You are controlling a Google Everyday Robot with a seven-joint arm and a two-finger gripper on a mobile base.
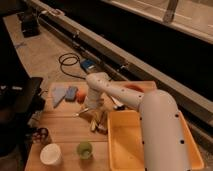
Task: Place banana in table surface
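The yellow-tan fingers of my gripper are right by the left wall of the yellow tub. My white arm reaches in from the lower right, bends at a joint [97, 82] and points down. My gripper [93, 107] hangs just left of the yellow tub, close to the tabletop. I cannot tell whether it touches the banana.
A big yellow plastic tub [150, 150] fills the table's right side. A white bowl [50, 154] and a green cup [84, 149] stand at the front. A blue cloth [60, 93], a blue sponge [71, 92] and an orange object [81, 96] lie at the back left.
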